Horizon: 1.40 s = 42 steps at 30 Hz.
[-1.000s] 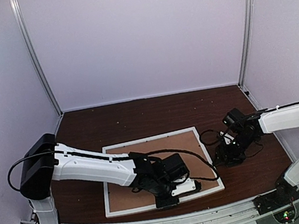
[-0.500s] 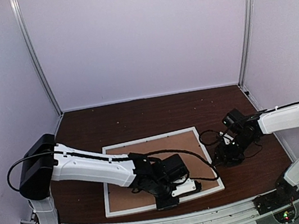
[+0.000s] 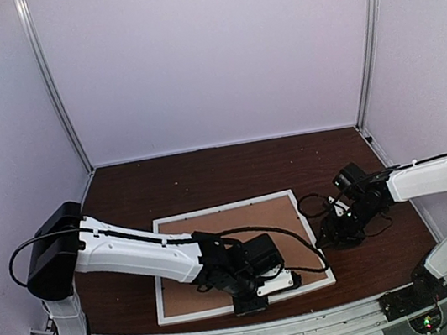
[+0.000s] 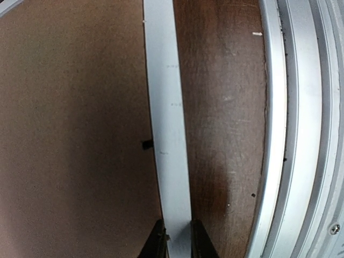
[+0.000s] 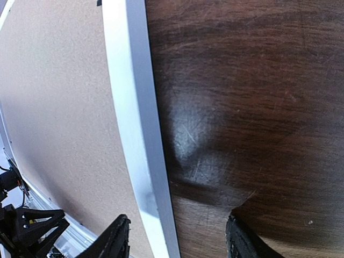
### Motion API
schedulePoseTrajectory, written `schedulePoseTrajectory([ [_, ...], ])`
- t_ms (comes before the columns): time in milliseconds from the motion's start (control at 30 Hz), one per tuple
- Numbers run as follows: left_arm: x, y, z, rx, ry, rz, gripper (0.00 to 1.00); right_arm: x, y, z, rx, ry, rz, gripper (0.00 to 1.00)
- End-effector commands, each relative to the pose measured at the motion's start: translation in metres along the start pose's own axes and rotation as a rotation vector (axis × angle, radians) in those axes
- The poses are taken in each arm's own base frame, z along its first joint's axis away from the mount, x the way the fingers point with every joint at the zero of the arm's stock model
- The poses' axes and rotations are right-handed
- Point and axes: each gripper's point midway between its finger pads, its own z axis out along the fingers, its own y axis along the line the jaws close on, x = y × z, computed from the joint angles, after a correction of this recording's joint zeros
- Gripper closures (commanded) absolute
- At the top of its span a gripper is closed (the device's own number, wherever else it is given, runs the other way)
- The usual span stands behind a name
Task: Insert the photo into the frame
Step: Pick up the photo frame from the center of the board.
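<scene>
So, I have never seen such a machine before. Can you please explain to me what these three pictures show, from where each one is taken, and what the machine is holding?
These are two white robot arms fixed at the near edge of a dark wooden table, each ending in a two-finger gripper. The wide picture comes from a camera above and behind the arms. The other two come from small cameras on the wrists, so you see each arm's own fingers at the bottom.

On the table lies a white picture frame with a brown backing board in it. No photo is visible.

The left gripper has its fingers closed on the frame's near edge. The right gripper is open, its fingers on either side of the frame's right edge, not pinching it.
</scene>
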Motion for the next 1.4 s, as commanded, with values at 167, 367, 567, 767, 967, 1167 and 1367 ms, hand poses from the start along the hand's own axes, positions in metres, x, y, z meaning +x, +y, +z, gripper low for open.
schedulePoseTrajectory([
  [167, -0.003, 0.016, -0.018, -0.073, -0.013, 0.026, 0.95, 0.017, -0.005, 0.008, 0.016, 0.037, 0.014, 0.39],
  [367, -0.009, 0.017, -0.025, -0.070, -0.041, 0.023, 0.95, 0.024, 0.000, 0.013, -0.003, 0.040, 0.013, 0.39],
  [567, -0.016, 0.017, -0.033, -0.065, -0.067, 0.018, 0.95, 0.030, 0.005, 0.019, -0.006, 0.045, 0.005, 0.40],
  [767, -0.024, 0.016, -0.044, -0.055, -0.104, 0.001, 0.95, 0.034, 0.005, 0.019, 0.009, 0.046, -0.002, 0.41],
  [967, -0.029, 0.020, -0.055, -0.047, -0.140, -0.023, 0.95, 0.035, 0.003, 0.019, 0.013, 0.043, 0.005, 0.41],
  [1167, -0.027, 0.020, -0.051, -0.045, -0.130, -0.026, 0.94, 0.035, 0.004, 0.022, -0.008, 0.040, 0.025, 0.42],
  [1367, -0.021, 0.020, -0.047, -0.044, -0.121, -0.049, 0.75, 0.034, -0.008, 0.019, 0.078, 0.023, 0.015, 0.53],
])
